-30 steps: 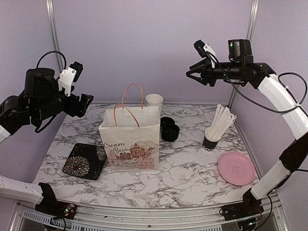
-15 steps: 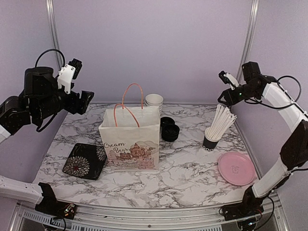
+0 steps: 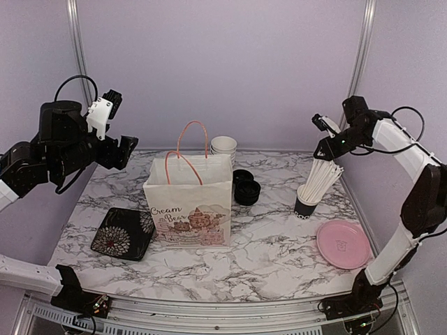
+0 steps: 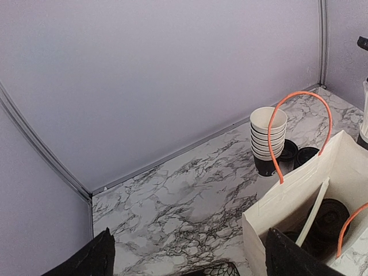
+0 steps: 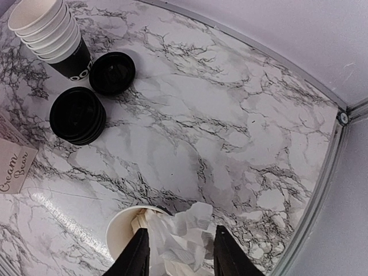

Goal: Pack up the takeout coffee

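- While the left tool [image 4: 188,233] has been kept raised at the left of the table [image 3: 279,262], hardly shifted, its fingers spread wide with nothing between them, the right tool [image 5: 179,250] has been swung within the last second. It has gone from a high reach toward the middle, out to the right and down over the straw cup [image 3: 305,202].
- The right tool's fingers are seen a narrow way apart, with the paper tops of the straws [image 5: 184,227] showing in the gap. Nothing is seen gripped, and whether a straw is touched cannot be told.
- Nothing on the table has been displaced meanwhile, and the paper bag [image 3: 188,202] is left upright in the middle.
- The takeout coffee [image 4: 330,217] is found inside the bag, shown in the left wrist view as a round black lid beside a leaning white strip.
- Two black round shapes [image 5: 77,115] are set just behind the bag, near the stack of white-lined cups [image 5: 49,34]. Whether they are lidded cups or only lids cannot be told.
- The packing is therefore judged well advanced, with a straw probably intended as the next item.
- "Cream Bear" is printed on the bag front.
- White lettering on the lowest stacked cup can be read only in part, as "oo".
- The lettering at the straw cup's base and the faint mark on the pink plate [image 3: 342,244] cannot be read.
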Controlling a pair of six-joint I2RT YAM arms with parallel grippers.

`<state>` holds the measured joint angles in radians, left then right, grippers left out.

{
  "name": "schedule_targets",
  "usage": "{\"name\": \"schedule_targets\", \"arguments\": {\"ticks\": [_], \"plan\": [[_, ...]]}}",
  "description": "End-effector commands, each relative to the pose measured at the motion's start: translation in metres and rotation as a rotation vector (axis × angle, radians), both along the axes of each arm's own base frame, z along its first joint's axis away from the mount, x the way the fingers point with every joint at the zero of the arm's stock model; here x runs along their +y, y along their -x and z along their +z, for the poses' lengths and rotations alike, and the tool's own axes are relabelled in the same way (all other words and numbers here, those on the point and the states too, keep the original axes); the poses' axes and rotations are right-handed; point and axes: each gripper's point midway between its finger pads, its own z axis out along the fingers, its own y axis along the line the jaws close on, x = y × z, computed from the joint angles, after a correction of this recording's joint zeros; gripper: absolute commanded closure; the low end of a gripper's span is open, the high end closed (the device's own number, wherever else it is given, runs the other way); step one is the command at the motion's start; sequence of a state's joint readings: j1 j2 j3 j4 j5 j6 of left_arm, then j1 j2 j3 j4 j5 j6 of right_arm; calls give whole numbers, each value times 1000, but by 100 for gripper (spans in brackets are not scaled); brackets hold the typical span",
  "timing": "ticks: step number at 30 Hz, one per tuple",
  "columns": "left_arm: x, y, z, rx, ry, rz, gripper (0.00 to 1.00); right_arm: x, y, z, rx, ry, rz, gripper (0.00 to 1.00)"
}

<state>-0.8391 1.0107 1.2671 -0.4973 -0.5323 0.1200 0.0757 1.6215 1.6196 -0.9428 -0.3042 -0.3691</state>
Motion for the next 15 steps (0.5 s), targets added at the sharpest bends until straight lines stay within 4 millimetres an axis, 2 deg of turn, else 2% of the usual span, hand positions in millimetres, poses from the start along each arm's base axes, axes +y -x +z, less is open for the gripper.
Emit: {"name": "schedule_targets", "arguments": {"ticks": [1,10,15], "plan": [[0,0,6,-27,13,1,9,1,-5,21,-48,-9,-2,66],[-2,-1,5,-25,10,-4,9,2,-5,32,-79,-15,7,74],[-4,-2,2,-21,4,-10,9,3,-4,32,-72,-22,9,83]]}}
